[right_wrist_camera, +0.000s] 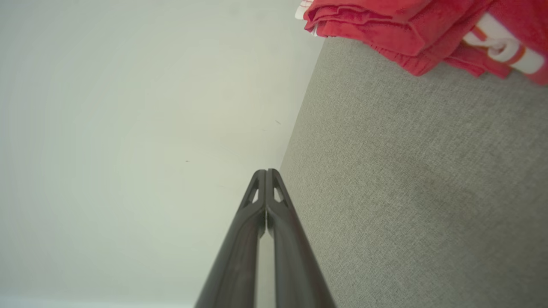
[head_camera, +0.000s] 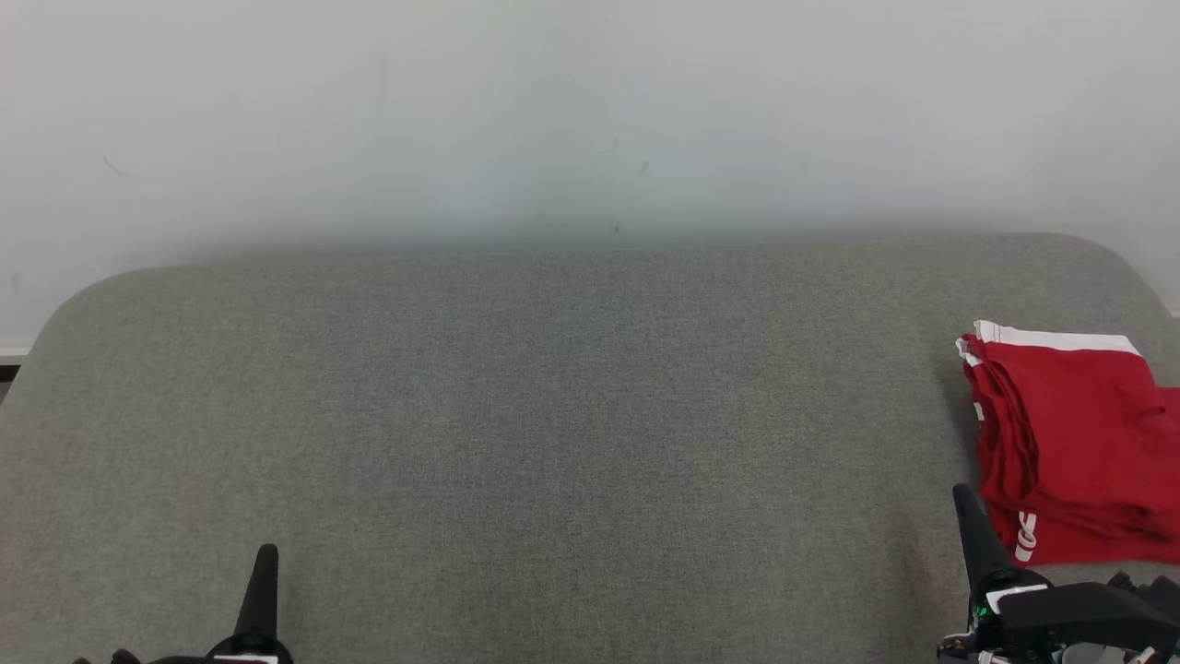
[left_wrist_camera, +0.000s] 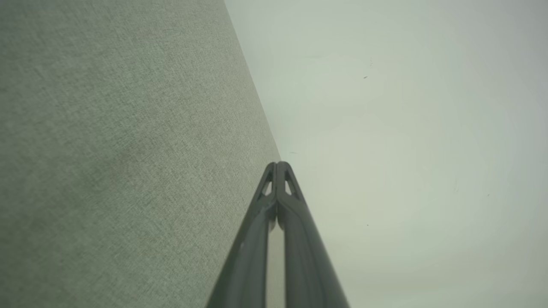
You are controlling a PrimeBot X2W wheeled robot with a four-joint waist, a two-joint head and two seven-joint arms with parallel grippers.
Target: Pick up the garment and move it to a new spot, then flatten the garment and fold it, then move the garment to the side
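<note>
Left tool [head_camera: 265,555] and right tool [head_camera: 964,494], both pinched shut and empty, sit at the bench [head_camera: 553,415] near edge. The folded red garment [head_camera: 1069,433] lies at its right edge. The last step looks done; the arms need only withdraw.

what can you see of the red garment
The red garment is soft cloth, folded in layers whose edges stack on its left side. A white band runs along its far edge; a white marking shows at its near left corner. It lies flat at the right end of the grey fabric surface, cut off by the picture's edge. The shut right gripper beside it is not holding it.
</note>
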